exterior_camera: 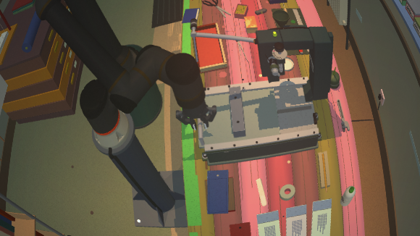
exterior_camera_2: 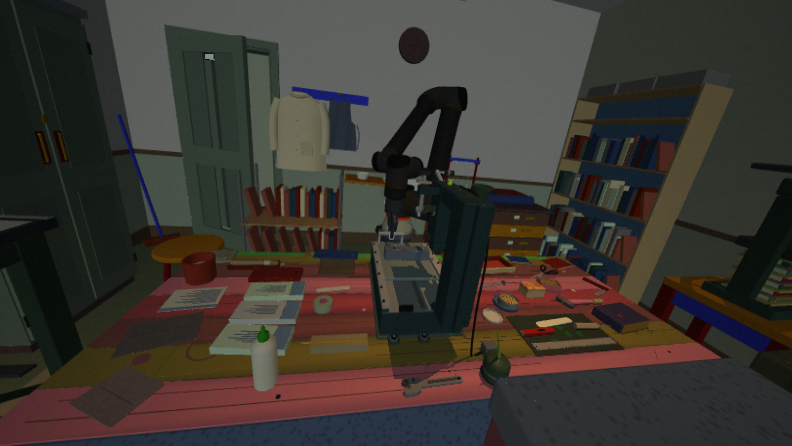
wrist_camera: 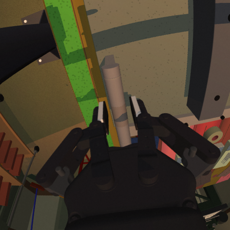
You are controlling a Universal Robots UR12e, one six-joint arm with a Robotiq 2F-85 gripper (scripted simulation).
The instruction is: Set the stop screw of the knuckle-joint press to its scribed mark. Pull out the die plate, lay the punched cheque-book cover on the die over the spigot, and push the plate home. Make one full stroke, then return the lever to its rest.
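The die plate (exterior_camera: 259,114) lies drawn out from under the dark press frame (exterior_camera: 300,54), and its pale round pull handle (wrist_camera: 116,104) sticks out over the bench's robot-side edge. My gripper (wrist_camera: 117,111) straddles that handle with its fingers open and holds nothing. A raised grey bar (exterior_camera: 237,112) sits on the plate. The long lever (exterior_camera: 224,36) reaches from the press head toward the bench edge. The blue cheque-book cover (exterior_camera: 217,191) lies flat on the bench beside the press. The stop screw is too small to make out.
The green strip (exterior_camera: 188,144) marks the bench edge right under my gripper. A red tray (exterior_camera: 210,47) lies under the lever. A tape roll (exterior_camera: 287,191), printed sheets (exterior_camera: 296,220), a glue bottle (exterior_camera: 348,195) and a spanner (exterior_camera: 342,116) lie around the press.
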